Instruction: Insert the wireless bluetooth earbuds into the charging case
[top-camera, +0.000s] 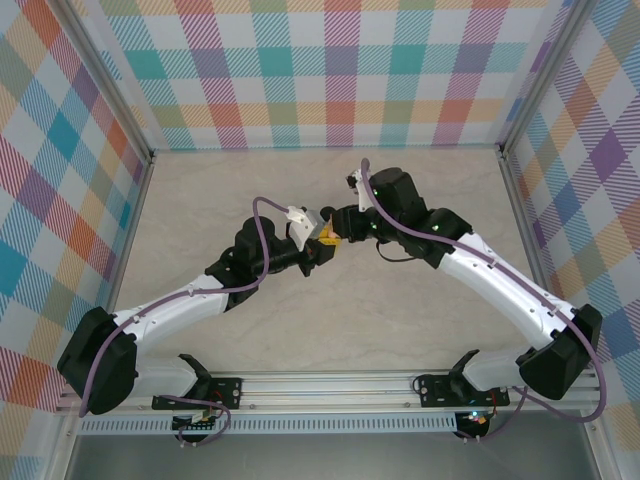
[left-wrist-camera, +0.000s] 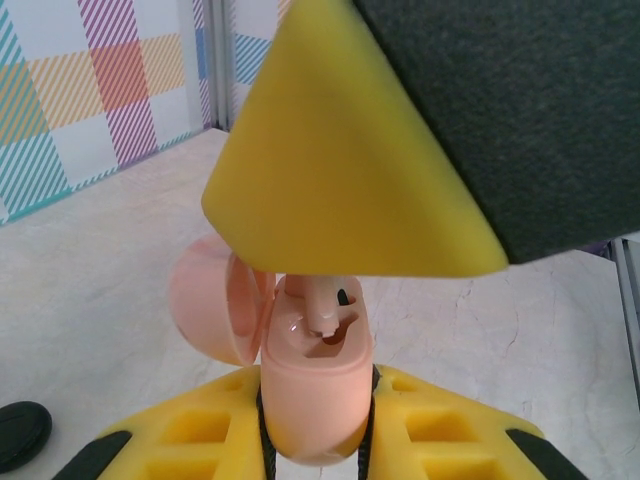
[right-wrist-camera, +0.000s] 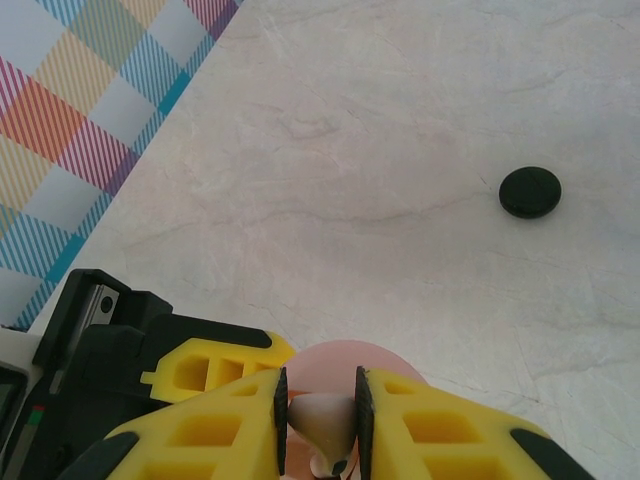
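Pale pink stemmed earbud (right-wrist-camera: 325, 430), pinched by right tool (right-wrist-camera: 320, 402), pokes into open pink plastic case (left-wrist-camera: 300, 405) clamped in left tool (left-wrist-camera: 318, 388); next, probably press straight home.

You see a pink case (left-wrist-camera: 315, 390) and a paler pink bud (right-wrist-camera: 325, 428) above it. The jaws at the pink case are yellow with black pads. Well apart from it, a black case (right-wrist-camera: 530, 191) lies on the cream, faintly veined bench (right-wrist-camera: 350, 150). The walls (top-camera: 340, 70) are pastel plaid.
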